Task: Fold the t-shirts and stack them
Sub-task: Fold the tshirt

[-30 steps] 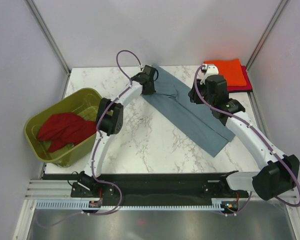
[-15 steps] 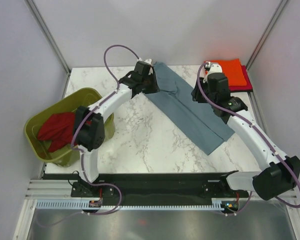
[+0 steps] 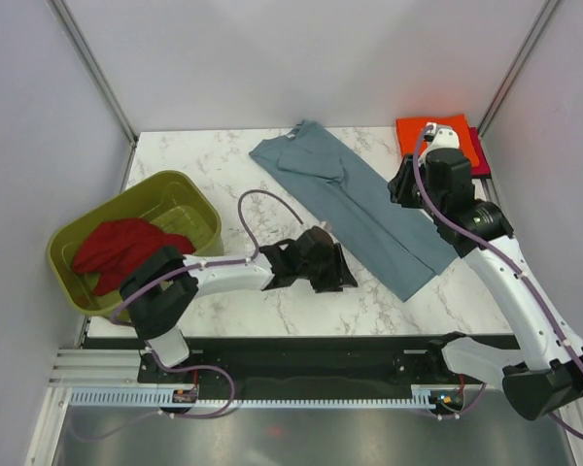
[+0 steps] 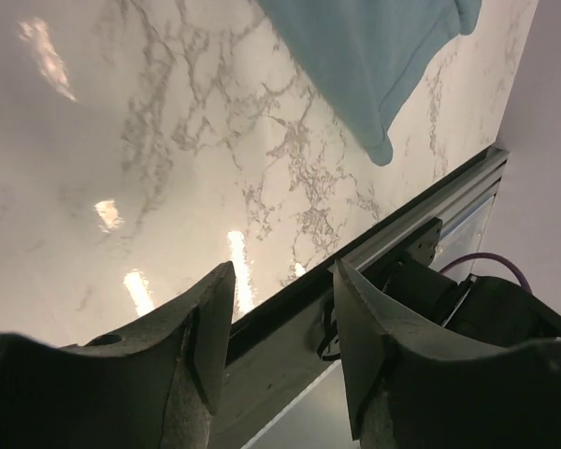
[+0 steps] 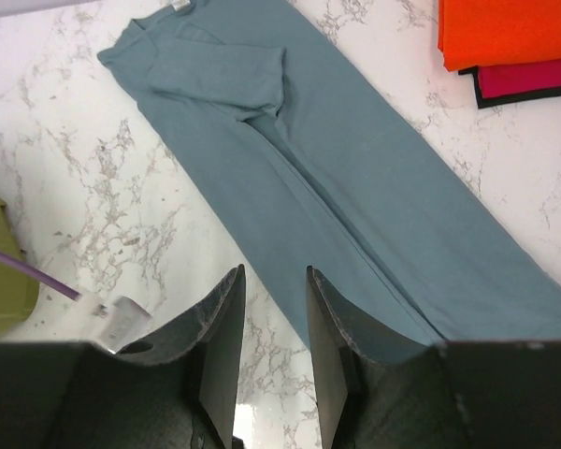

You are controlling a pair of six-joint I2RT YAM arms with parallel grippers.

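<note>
The slate blue-grey t-shirt (image 3: pixel 369 209) lies flat on the marble surface (image 3: pixel 233 175) as a long narrow strip, folded lengthwise. It runs diagonally, with the collar at the far middle and the hem toward the near right. The orange t-shirt (image 5: pixel 505 28) sits folded on top of the magenta-red t-shirt (image 5: pixel 533 75) at the far right corner. The dark red t-shirt (image 3: pixel 121 250) is heaped in the olive-green tub (image 3: pixel 180 189) on the left.

The left gripper (image 4: pixel 282 281) is low over bare marble near the hem end, its jaws apart and empty. The right gripper (image 5: pixel 274 281) hangs above the middle of the strip, also parted with nothing between. How high it hangs over the cloth is hard to judge.

The strip probably needs a crosswise fold next. A pinch that catches only the top layer would likely peel the lengthwise fold open. The tucked sleeve near the collar could slide out if one end is lifted unevenly. Dragging the hem across the slick marble might skew the strip.
</note>
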